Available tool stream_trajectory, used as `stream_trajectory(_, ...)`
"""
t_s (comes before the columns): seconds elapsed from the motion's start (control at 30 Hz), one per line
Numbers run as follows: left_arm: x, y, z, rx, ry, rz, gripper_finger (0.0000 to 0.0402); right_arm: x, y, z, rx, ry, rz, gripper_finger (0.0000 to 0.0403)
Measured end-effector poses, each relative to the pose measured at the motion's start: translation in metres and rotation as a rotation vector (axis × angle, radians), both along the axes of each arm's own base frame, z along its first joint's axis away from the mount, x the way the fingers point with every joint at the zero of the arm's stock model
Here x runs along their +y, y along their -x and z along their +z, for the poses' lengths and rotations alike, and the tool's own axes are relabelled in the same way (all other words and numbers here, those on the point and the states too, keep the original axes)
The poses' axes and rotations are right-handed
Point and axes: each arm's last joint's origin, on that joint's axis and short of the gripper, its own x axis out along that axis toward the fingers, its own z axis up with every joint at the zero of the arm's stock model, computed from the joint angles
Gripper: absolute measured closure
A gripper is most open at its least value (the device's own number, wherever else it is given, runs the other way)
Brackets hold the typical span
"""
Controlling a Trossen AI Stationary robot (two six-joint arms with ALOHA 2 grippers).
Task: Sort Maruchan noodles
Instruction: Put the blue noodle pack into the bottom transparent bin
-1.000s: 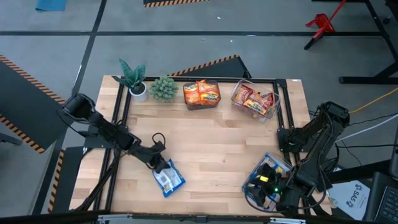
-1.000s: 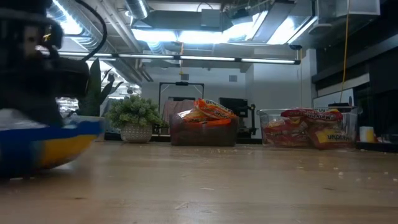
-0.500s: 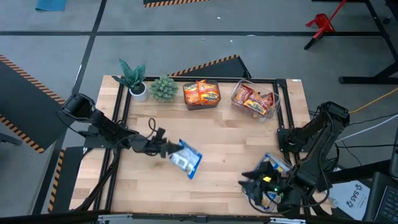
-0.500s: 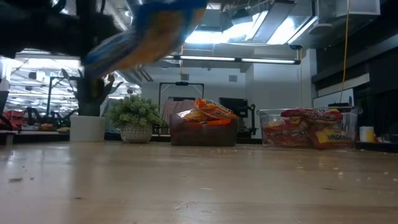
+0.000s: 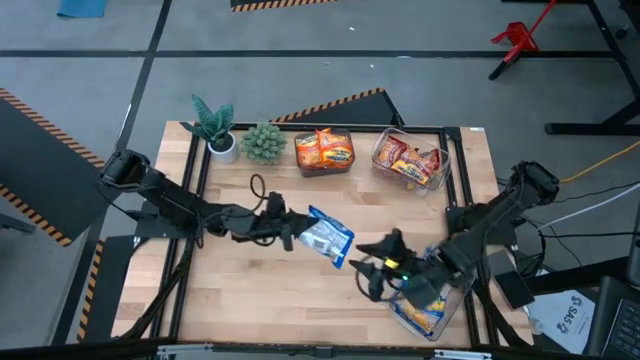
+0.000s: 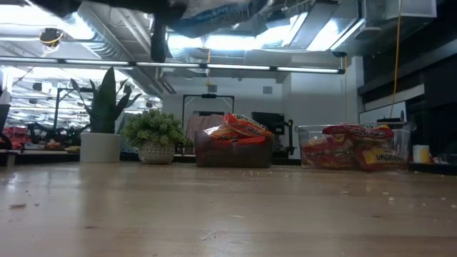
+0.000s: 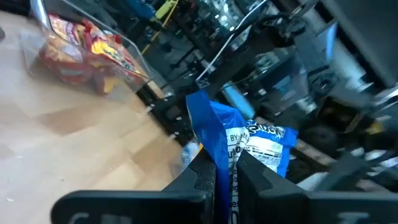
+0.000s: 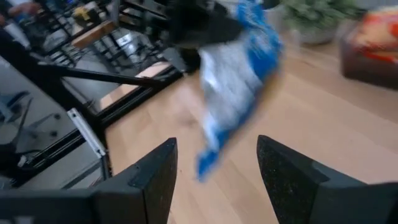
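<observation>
So the blue-and-white noodle packet [image 5: 328,237] is up in the air over the middle of the desk [image 5: 330,290], pinched by one end in the left claw [image 5: 291,230], whose fingers are pressed tight on it. The right claw [image 5: 372,268] is just beside it, toward the front right corner, fingers spread with nothing in them. Under that arm, a clear bin [image 5: 428,310] at the front right corner has blue packets in it. Along the back edge sit a bin of orange packets [image 5: 324,151], a bin of red-brown packets [image 5: 410,160] and two potted plants [image 5: 240,135].
</observation>
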Motion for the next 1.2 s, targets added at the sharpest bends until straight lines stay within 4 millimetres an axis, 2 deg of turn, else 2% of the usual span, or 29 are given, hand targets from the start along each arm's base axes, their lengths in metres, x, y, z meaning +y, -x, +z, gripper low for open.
stream_trajectory(0.23,-0.001,-0.011,0.024,-0.018,-0.068,0.012,0.0386,-0.023,-0.025,0.004,0.039,-0.02,0.101,0.0196)
stream_trajectory(0.43,-0.003,-0.011,0.026,-0.025,-0.061,-0.001,0.0386,-0.029,-0.029,0.003,0.047,-0.023,0.103,0.0196)
stream_trajectory(0.67,-0.004,-0.011,0.028,-0.042,-0.051,0.001,0.0385,-0.036,-0.031,0.007,0.005,0.117,-0.024,0.0196)
stream_trajectory(0.97,0.0,-0.012,0.031,-0.078,-0.037,0.018,0.0385,-0.058,-0.05,0.004,0.04,0.066,0.073,0.0197)
stream_trajectory(1.07,0.0,-0.012,0.031,-0.078,-0.038,0.018,0.0385,-0.06,-0.051,0.005,0.041,0.065,0.07,0.0218)
stream_trajectory(1.2,-0.001,-0.011,0.031,-0.077,-0.038,0.011,0.0385,-0.06,-0.05,0.005,0.039,0.081,0.049,0.0284)
